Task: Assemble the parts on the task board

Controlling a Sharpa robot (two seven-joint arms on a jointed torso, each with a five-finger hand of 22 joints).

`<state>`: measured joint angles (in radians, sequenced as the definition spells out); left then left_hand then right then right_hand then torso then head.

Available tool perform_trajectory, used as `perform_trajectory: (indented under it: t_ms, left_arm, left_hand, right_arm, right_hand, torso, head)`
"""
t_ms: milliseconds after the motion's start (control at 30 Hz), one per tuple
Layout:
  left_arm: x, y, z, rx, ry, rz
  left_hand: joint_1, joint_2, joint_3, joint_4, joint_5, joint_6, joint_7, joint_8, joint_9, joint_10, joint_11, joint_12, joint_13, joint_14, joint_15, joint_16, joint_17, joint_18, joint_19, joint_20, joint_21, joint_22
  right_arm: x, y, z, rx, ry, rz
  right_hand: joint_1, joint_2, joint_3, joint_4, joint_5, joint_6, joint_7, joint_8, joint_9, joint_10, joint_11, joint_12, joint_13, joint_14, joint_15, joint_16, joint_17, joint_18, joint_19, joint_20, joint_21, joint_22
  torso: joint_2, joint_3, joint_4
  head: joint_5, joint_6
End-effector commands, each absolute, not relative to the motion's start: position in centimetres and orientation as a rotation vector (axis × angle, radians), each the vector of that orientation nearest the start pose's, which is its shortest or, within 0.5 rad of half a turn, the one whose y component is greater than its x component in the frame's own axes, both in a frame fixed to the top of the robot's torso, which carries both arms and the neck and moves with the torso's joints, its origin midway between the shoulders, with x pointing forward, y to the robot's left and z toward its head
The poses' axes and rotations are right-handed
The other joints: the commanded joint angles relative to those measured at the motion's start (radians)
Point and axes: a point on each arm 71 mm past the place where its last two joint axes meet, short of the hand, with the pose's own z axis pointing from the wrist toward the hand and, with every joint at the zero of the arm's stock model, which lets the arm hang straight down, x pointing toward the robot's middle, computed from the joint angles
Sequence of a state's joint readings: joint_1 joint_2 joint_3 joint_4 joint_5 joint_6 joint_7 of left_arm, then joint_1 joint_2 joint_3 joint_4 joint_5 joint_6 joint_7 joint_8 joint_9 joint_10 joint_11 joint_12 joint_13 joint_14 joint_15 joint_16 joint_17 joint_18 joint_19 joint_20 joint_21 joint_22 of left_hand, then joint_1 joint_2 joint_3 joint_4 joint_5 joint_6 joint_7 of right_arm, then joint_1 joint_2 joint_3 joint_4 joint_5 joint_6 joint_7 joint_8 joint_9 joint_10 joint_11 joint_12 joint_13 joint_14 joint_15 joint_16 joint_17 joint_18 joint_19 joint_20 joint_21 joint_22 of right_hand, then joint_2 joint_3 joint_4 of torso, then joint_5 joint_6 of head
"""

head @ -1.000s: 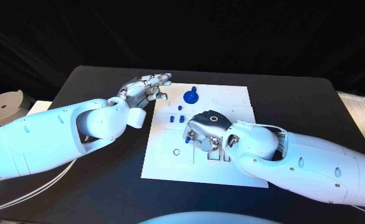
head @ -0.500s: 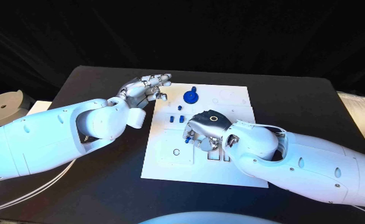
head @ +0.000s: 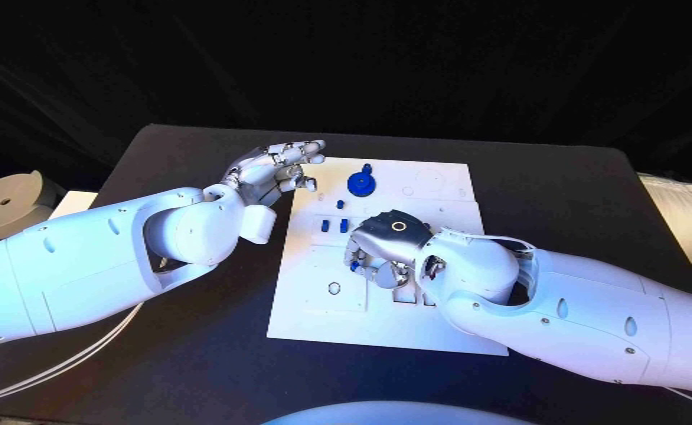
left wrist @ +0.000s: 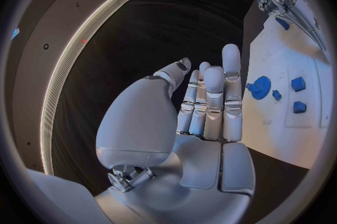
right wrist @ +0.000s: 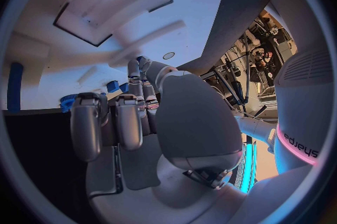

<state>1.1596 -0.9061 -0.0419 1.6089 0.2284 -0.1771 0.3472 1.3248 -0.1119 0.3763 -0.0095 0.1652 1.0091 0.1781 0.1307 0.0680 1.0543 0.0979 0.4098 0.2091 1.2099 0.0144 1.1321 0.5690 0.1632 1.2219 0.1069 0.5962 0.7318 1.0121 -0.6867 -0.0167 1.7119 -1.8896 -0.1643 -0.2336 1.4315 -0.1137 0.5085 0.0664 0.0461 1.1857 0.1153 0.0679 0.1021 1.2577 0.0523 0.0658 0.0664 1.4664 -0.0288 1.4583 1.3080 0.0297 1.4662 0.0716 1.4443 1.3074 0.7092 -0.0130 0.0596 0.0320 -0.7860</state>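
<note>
Black cloth closes off the room behind the dark bench. The right hand hangs low over the middle of the task board, fingers curled downward; a small blue part sits at its fingertips, though whether it is pinched cannot be told. The left hand hovers at the board's far left corner, partly open, fingers unevenly bent, holding nothing. Beyond the right hand, a blue gear and two small blue blocks lie loose on the board. Most of the assembly looks yet to be done.
</note>
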Motion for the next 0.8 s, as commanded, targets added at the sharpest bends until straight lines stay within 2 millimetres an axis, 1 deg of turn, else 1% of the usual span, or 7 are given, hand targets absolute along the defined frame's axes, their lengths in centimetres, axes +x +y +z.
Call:
perform_trajectory:
  t_ms: [33,167,267,300,367,500,800]
  left_arm:
    - [46.3,20.9,-19.6,-1.405,1.481,-1.731]
    - [46.3,20.9,-19.6,-1.406,1.482,-1.73]
    - [46.3,20.9,-19.6,-1.406,1.483,-1.729]
    - [46.3,20.9,-19.6,-1.406,1.483,-1.729]
    - [46.3,20.9,-19.6,-1.406,1.483,-1.728]
    - [46.3,20.9,-19.7,-1.407,1.484,-1.728]
    - [46.3,20.9,-19.7,-1.407,1.487,-1.729]
  left_hand:
    - [-0.001,0.006,-0.001,-0.003,0.003,-0.007,-0.001,0.004,0.0,-0.006,-0.001,0.003,0.001,-0.004,0.0,0.002,-0.001,0.019,0.0,0.007,-0.006,-0.001]
    - [-0.001,0.006,-0.001,-0.003,0.003,-0.007,-0.001,0.004,0.0,-0.006,-0.001,0.003,0.001,-0.004,0.0,0.002,-0.001,0.019,0.0,0.007,-0.006,-0.001]
    - [-0.001,0.006,-0.001,-0.003,0.003,-0.007,-0.001,0.004,0.0,-0.006,-0.001,0.003,0.001,-0.004,0.0,0.002,-0.001,0.019,0.0,0.007,-0.006,-0.001]
    - [0.0,0.006,-0.001,-0.004,0.003,-0.008,-0.001,0.004,0.0,-0.007,-0.001,0.004,0.001,-0.004,0.0,0.002,-0.002,0.019,0.0,0.007,-0.006,-0.001]
    - [0.001,0.006,-0.001,-0.004,0.003,-0.009,0.0,0.005,0.0,-0.008,-0.001,0.005,0.001,-0.006,0.0,0.002,-0.004,0.019,-0.001,0.007,-0.007,-0.002]
    - [0.001,0.006,-0.001,-0.005,0.003,-0.01,0.0,0.005,0.0,-0.009,-0.001,0.006,0.001,-0.007,0.001,0.001,-0.006,0.019,-0.001,0.007,-0.007,-0.002]
    - [0.001,0.006,-0.002,-0.005,0.003,-0.01,0.0,0.005,0.0,-0.01,-0.001,0.006,0.001,-0.007,0.001,0.001,-0.007,0.019,-0.001,0.007,-0.007,-0.002]
  right_arm:
    - [39.2,-7.2,-24.1,-0.657,1.72,0.662]
    - [39.3,-7.2,-24.2,-0.646,1.719,0.662]
    - [39.5,-7.3,-24.1,-0.626,1.709,0.662]
    - [39.5,-7.4,-24.1,-0.62,1.706,0.663]
    - [39.6,-7.4,-24.1,-0.61,1.698,0.666]
    - [39.7,-7.5,-23.9,-0.583,1.671,0.678]
    - [39.3,-8.7,-22.7,-0.519,1.589,0.727]
  right_hand:
    - [-0.014,-0.003,-0.01,0.001,0.003,0.008,-0.002,0.002,0.001,-0.002,0.001,-0.002,-0.001,0.075,0.007,-0.001,0.109,0.015,0.015,0.007,-0.002,0.084]
    - [-0.034,-0.016,-0.025,0.009,0.002,-0.008,0.001,-0.005,-0.003,-0.02,0.006,-0.007,-0.004,0.074,0.01,-0.003,0.107,0.015,0.014,0.009,-0.004,0.081]
    - [-0.068,-0.049,-0.053,0.025,0.009,-0.053,0.016,-0.01,-0.014,-0.099,0.029,-0.01,-0.009,0.07,0.027,-0.016,0.089,0.021,0.0,0.017,-0.025,0.053]
    - [-0.074,-0.053,-0.065,0.029,0.002,-0.084,0.018,-0.011,-0.022,-0.155,0.039,-0.011,-0.007,0.067,0.036,-0.024,0.079,0.025,-0.011,0.025,-0.041,0.032]
    - [-0.075,-0.057,-0.089,0.033,0.003,-0.108,0.018,-0.007,-0.028,-0.204,0.049,-0.004,-0.005,0.065,0.045,-0.03,0.071,0.03,-0.02,0.036,-0.055,0.014]
    - [-0.066,-0.055,-0.127,0.04,0.002,-0.129,0.014,-0.006,-0.033,-0.244,0.06,0.0,-0.003,0.063,0.055,-0.035,0.064,0.034,-0.026,0.046,-0.068,-0.001]
    - [-0.049,-0.047,-0.152,0.047,0.003,-0.133,0.013,-0.004,-0.033,-0.226,0.055,0.02,0.001,0.06,0.051,-0.044,0.05,0.035,-0.025,0.05,-0.07,-0.004]
  torso:
    - [0.0,0.0007,0.0003]
    - [0.0,0.0005,-0.0002]
    - [0.0,0.0003,-0.0002]
    - [0.0,0.0005,-0.0006]
    - [0.0,0.0009,-0.0008]
    - [0.0,0.0015,-0.0009]
    - [0.0,0.0016,-0.0011]
  head:
    - [0.001,-0.001]
    - [0.0,0.0]
    - [0.0,0.0]
    - [0.0,0.0]
    - [0.0,0.0]
    - [0.0,0.002]
    - [-0.007,0.009]
